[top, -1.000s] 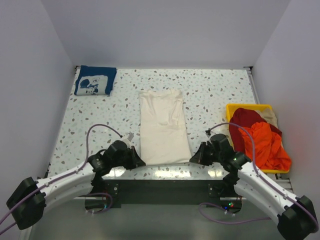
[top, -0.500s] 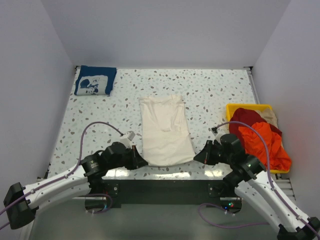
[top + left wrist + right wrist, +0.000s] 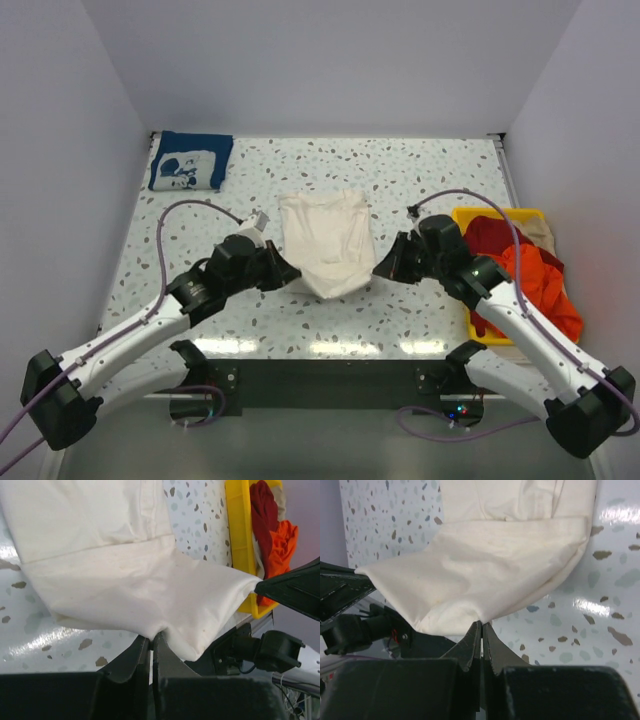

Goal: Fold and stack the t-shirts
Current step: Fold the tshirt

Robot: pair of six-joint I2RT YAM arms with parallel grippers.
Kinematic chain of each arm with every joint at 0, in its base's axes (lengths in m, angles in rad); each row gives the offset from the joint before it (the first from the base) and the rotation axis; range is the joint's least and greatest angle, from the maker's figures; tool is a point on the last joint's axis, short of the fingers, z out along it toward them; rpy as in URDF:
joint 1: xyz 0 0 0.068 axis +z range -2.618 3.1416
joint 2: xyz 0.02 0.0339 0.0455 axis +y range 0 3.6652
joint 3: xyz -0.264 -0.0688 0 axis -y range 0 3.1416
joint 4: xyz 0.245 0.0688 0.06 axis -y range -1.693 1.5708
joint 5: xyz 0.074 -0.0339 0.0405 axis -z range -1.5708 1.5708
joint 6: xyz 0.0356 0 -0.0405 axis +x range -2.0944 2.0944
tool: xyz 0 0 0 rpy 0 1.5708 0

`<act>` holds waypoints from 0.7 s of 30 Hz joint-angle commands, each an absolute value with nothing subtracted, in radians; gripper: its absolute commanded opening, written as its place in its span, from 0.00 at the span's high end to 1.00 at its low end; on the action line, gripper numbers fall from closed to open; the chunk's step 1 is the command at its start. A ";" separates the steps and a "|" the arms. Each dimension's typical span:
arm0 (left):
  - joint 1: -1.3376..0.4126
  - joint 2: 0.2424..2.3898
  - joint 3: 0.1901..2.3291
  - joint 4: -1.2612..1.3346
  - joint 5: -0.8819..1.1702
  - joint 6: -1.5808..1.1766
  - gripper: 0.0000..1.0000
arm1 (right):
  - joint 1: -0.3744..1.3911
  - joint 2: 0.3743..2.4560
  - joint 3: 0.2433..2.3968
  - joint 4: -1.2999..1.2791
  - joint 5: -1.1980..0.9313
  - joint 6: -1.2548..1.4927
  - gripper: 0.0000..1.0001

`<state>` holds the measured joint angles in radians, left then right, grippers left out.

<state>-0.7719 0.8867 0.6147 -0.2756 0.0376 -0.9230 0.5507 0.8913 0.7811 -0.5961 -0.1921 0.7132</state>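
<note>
Two pairs of fingers pinch the cream t-shirt [image 3: 325,235] in the middle of the table [image 3: 200,240]: the left fingers [image 3: 290,277] shut on its near left hem corner, the right fingers [image 3: 381,270] on the right one, raising that hem. The fold should go best if both carry it level and taut toward the collar. Rightmost, the yellow bin [image 3: 468,214] holds a dark red cloth [image 3: 490,235], the orange-red t-shirt [image 3: 535,290] and a beige t-shirt [image 3: 545,230].
</note>
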 commanded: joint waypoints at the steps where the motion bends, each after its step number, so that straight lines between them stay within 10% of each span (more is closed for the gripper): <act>1: -0.706 0.937 0.719 -0.195 0.083 -0.853 1.00 | 0.551 0.975 0.908 -0.485 -0.126 0.701 1.00; 21: -0.224 1.638 1.052 0.201 0.493 -0.903 1.00 | 0.262 1.869 1.653 -0.417 -0.352 0.684 1.00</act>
<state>-0.2775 1.5414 1.0061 0.0525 0.3534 -0.8585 0.2836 1.7660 1.5368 -0.4572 -0.2539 0.6712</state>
